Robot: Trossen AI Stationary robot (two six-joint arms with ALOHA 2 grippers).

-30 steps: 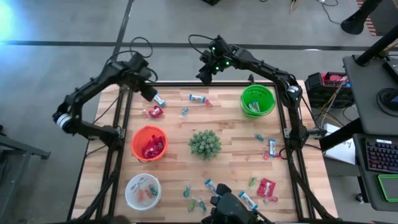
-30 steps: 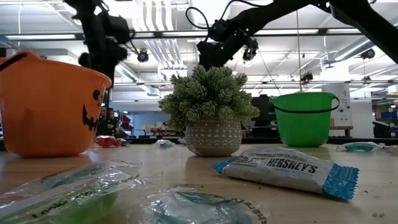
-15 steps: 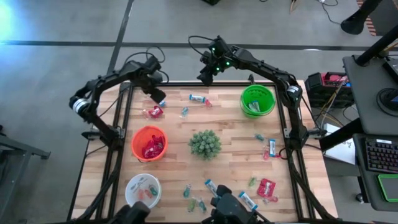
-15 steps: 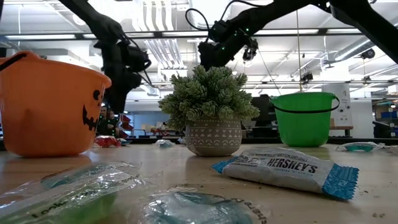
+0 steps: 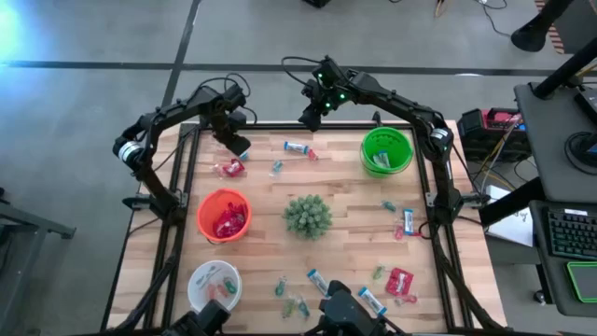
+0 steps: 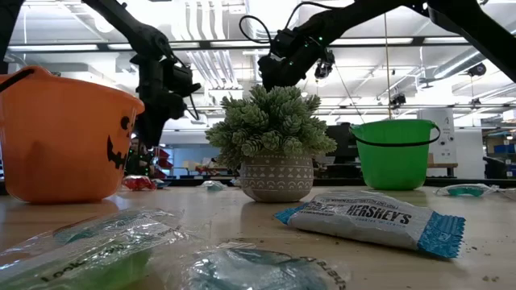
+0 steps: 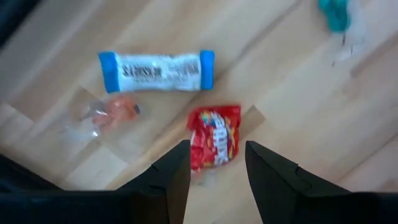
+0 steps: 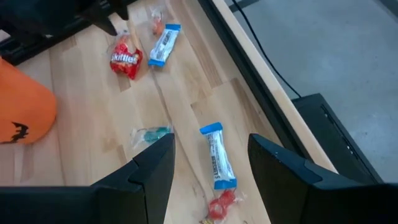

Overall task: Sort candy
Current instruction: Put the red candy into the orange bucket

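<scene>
Candy lies scattered on the wooden table (image 5: 345, 243). My left gripper (image 7: 214, 177) hangs open, pointing down, over the far left part of the table; it also shows from above (image 5: 238, 147). Below it, a red packet (image 7: 214, 137) lies flat in line with the gap between its fingers. A blue-and-white bar (image 7: 155, 70) and a clear-wrapped orange sweet (image 7: 112, 111) lie beside the packet. My right gripper (image 8: 211, 180) stands open, high over the far edge (image 5: 309, 116). Under it lie another blue-and-white bar (image 8: 217, 155) and a teal piece (image 8: 149, 134).
An orange bowl (image 5: 223, 215) with red packets, a white bowl (image 5: 214, 285) and a green bowl (image 5: 386, 149) stand around a potted spiky plant (image 5: 308, 215) at the middle. More candy lies at the near edge (image 5: 317, 278) and the right (image 5: 408, 221).
My left gripper has come down toward the table and gone a little toward its right edge, tipping until it points straight down over the red packet; most of this fell in the first half second. The candy has stayed where it was.
</scene>
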